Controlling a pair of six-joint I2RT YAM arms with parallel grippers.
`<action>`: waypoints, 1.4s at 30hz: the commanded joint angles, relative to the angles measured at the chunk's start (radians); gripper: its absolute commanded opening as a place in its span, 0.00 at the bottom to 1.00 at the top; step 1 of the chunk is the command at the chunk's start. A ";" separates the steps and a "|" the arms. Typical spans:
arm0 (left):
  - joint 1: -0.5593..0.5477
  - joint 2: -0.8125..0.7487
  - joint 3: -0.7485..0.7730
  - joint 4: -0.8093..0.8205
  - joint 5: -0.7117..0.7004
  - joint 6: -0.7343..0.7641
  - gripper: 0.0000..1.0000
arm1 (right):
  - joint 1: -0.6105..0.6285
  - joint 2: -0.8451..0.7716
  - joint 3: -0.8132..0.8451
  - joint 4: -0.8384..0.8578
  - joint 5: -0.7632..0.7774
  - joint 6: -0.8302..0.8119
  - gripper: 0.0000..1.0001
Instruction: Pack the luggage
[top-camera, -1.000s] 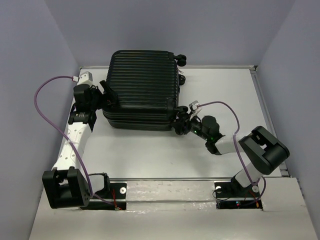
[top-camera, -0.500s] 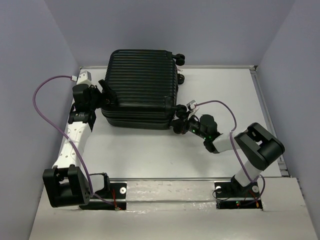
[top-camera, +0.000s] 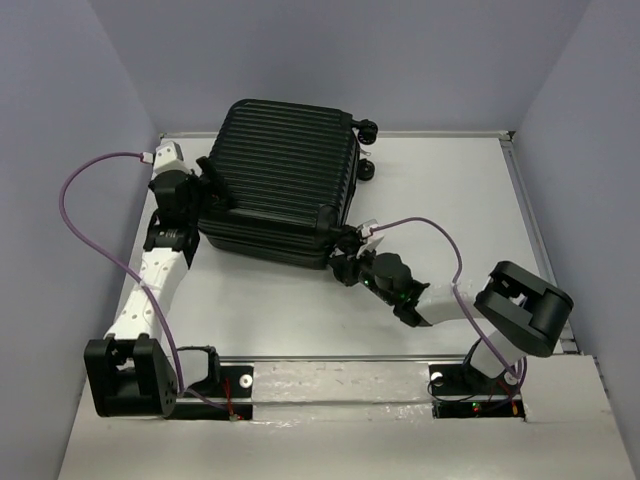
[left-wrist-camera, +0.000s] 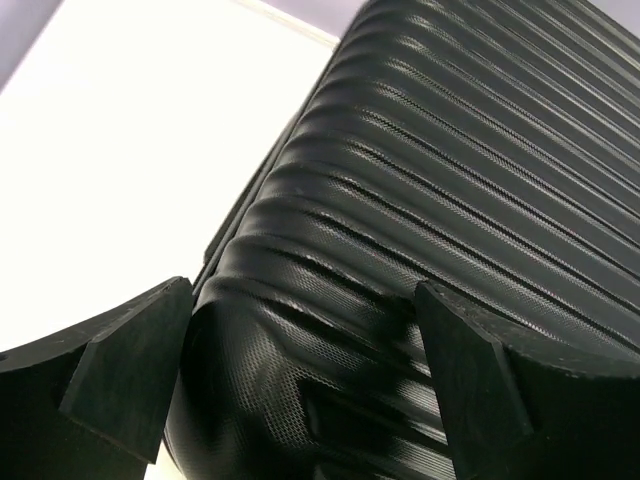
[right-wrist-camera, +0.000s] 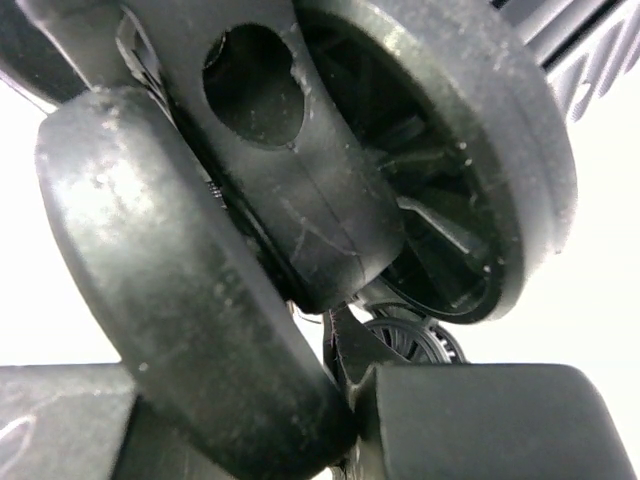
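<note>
The luggage (top-camera: 285, 180), a black ribbed hard-shell suitcase, lies shut and flat at the back of the table, turned slightly askew. My left gripper (top-camera: 207, 187) is open and straddles its left near corner, one finger on each side of the ribbed shell (left-wrist-camera: 420, 200); the left gripper (left-wrist-camera: 300, 310) holds nothing. My right gripper (top-camera: 345, 266) is at the luggage's near right corner. In the right wrist view the right gripper (right-wrist-camera: 300, 425) is shut on a caster wheel (right-wrist-camera: 180, 280), with the twin wheel (right-wrist-camera: 460, 150) beside it.
Two more wheels (top-camera: 368, 130) stick out at the luggage's far right side. Grey walls close in the white table (top-camera: 450, 200) at left, back and right. Purple cables (top-camera: 90, 190) loop from both wrists.
The right gripper has closed on the wheel and moved left and nearer. The luggage has turned clockwise with it. The left gripper stays open at the left corner.
</note>
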 joint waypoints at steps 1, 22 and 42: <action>-0.267 -0.127 0.002 -0.113 0.130 -0.113 0.99 | 0.052 -0.048 0.049 -0.138 -0.041 -0.067 0.07; -0.949 0.149 0.074 0.059 -0.073 -0.344 0.87 | -0.044 -0.219 -0.087 -0.147 -0.225 0.033 0.07; -0.967 -0.122 -0.170 0.179 -0.282 -0.390 0.99 | -0.053 -0.269 -0.127 -0.124 -0.206 0.027 0.07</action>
